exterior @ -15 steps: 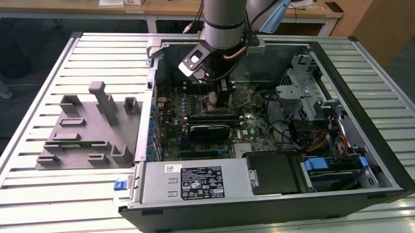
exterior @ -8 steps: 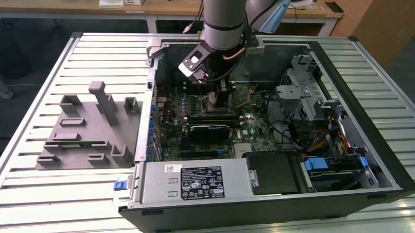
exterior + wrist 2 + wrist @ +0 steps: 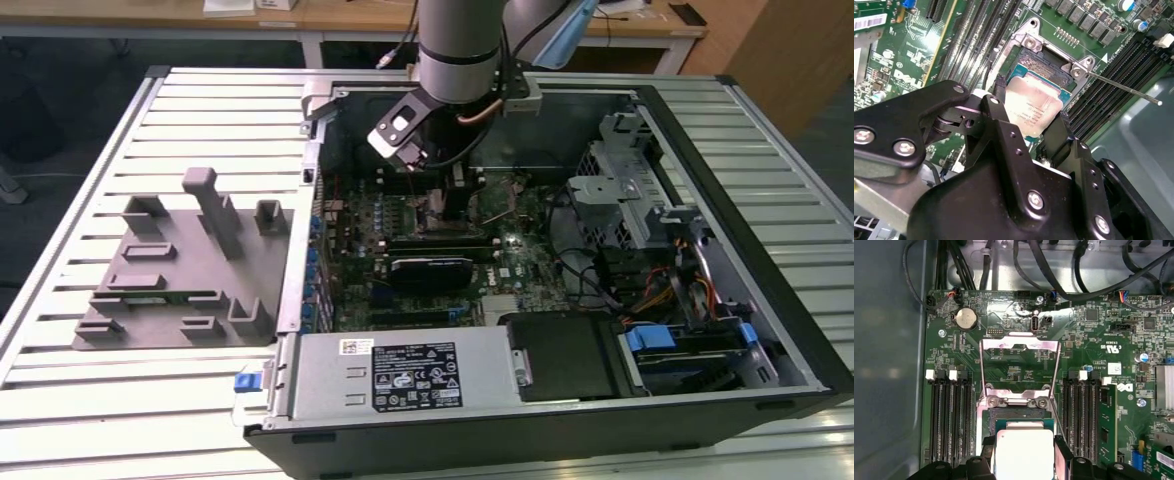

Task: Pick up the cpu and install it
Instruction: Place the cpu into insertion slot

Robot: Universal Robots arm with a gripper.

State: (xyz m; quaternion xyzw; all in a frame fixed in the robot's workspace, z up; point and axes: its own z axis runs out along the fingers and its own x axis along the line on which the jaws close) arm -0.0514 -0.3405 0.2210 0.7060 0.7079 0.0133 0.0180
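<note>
The cpu (image 3: 1035, 102) is gripped by two opposite edges in the pincer (image 3: 1030, 106), which is still wide open around it. In both wrist views it hangs right over the socket (image 3: 1046, 61) on the green board, with a strip of the dark contact field uncovered at one side. In the exterior view the arm (image 3: 461, 40) is seen reaching down into the open computer case (image 3: 787, 330) at the upper middle of the frame, well apart from the grey tray (image 3: 160, 290) on the tabletop (image 3: 67, 400) at the exterior view's left. The metal hold-down frame (image 3: 1019, 344) is flipped up and the thin lever (image 3: 1124, 89) is swung out, so the way in looks clear. Whether the chip is touching the socket or just above it can't be told. For this step the chip should probably be kept flat and squared to the socket walls, with the corner marks matched. It's best lowered straight with no sideways sliding, since the contacts are likely easily bent. No pressing should be needed. The memory slots (image 3: 949, 415) on either side look close, so the fingers shouldn't be spread far.
</note>
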